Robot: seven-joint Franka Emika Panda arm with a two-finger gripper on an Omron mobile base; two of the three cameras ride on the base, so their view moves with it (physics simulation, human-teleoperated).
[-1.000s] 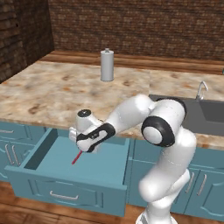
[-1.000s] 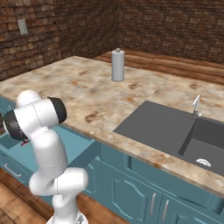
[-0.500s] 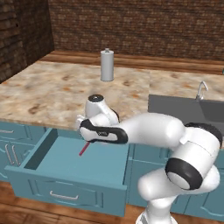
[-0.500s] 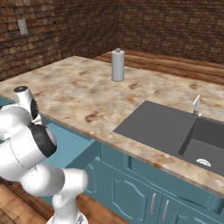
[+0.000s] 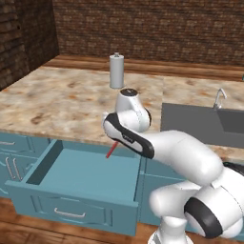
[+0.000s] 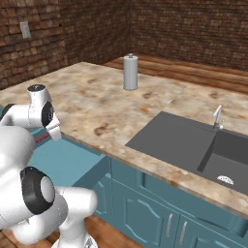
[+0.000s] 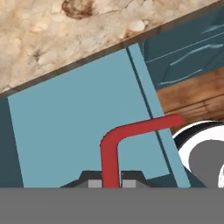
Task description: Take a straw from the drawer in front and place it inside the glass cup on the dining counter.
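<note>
Hand view: jaws closed tight on the straw (image 7: pixel 110 162), which rises from betw. the two dark tips, then bends off to one side, short end pointing away over the drawer (image 7: pixel 78 135) edge. So the long axis lies crosswise to the gripper (image 7: pixel 110 183), bend at the far end. Left base view has the straw (image 5: pixel 111 150) hanging as a red sliver below the gripper (image 5: pixel 116 141), clear above the open drawer (image 5: pixel 83 176) floor, just under the front edge of the sink-side surface (image 5: pixel 57 102). Right base view: same red tip (image 6: pixel 42 138) beside the wrist. A tall grey-white cylinder (image 5: pixel 116 71) w/ knob top stands near the far edge of that surface. Judgement: pick done, carry next. Straw must end up long axis vertical, free end down, over the cup mouth.
</note>
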